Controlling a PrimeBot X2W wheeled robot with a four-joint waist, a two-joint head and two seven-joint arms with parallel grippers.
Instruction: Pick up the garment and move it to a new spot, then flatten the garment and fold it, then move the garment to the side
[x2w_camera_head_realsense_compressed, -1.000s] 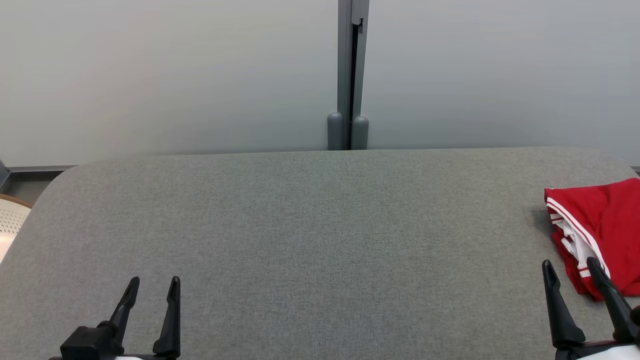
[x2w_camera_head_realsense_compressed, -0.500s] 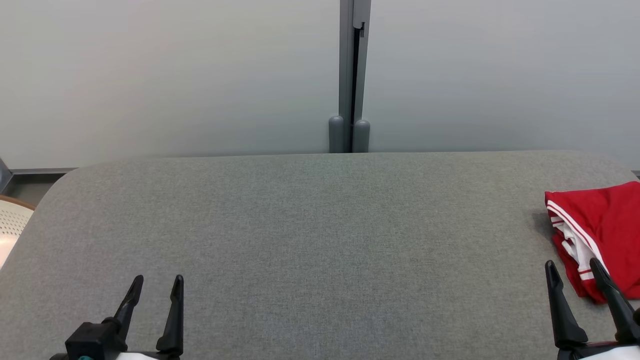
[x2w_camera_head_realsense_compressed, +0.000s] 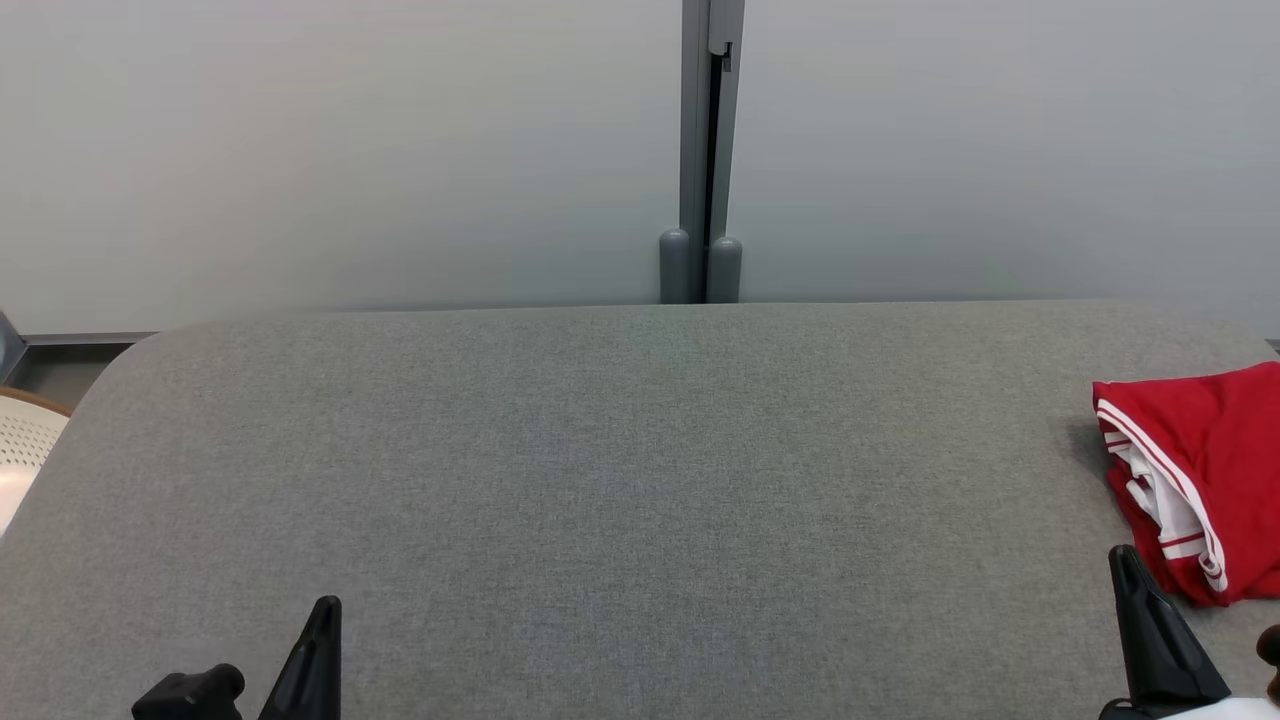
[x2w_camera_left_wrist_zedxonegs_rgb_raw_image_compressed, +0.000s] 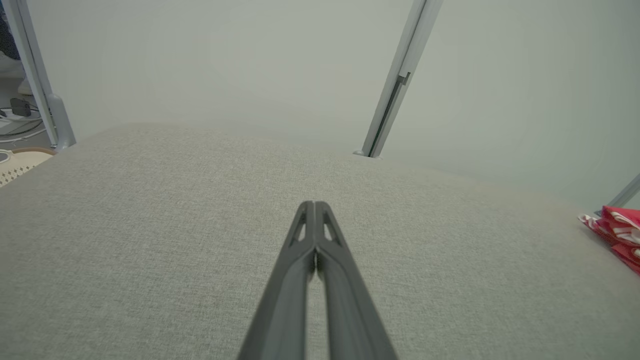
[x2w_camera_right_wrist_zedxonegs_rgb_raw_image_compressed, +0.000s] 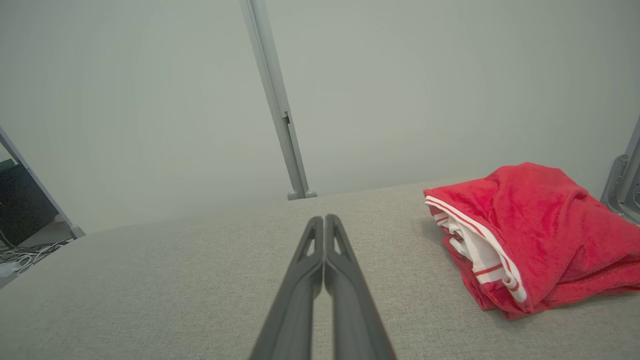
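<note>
The red garment (x2w_camera_head_realsense_compressed: 1195, 470), with white-striped trim, lies as a compact doubled-over bundle at the far right of the grey fabric-covered table (x2w_camera_head_realsense_compressed: 620, 450), partly cut off by the head view's edge. The right wrist view shows its layers stacked, with the white lining peeking out at the open side.

The left gripper (x2w_camera_left_wrist_zedxonegs_rgb_raw_image_compressed: 314, 206) sits low at the near left with its fingers pressed together and nothing between them, well apart from the garment. The right gripper (x2w_camera_right_wrist_zedxonegs_rgb_raw_image_compressed: 324, 220) is at the near right with its jaws closed and empty, its tip just beside the bundle's near-left corner but not touching it.

We can't place the stage. A bundle at the table's side with both grippers empty fits a garment waiting to be picked up, and it equally fits one already folded and set aside.

In our judgement the right fingertips are what to watch in either case. They are close to the loose striped hem, so any arm motion should keep them above the cloth to avoid snagging the layers. The bundle looks soft and would shift easily.
</note>
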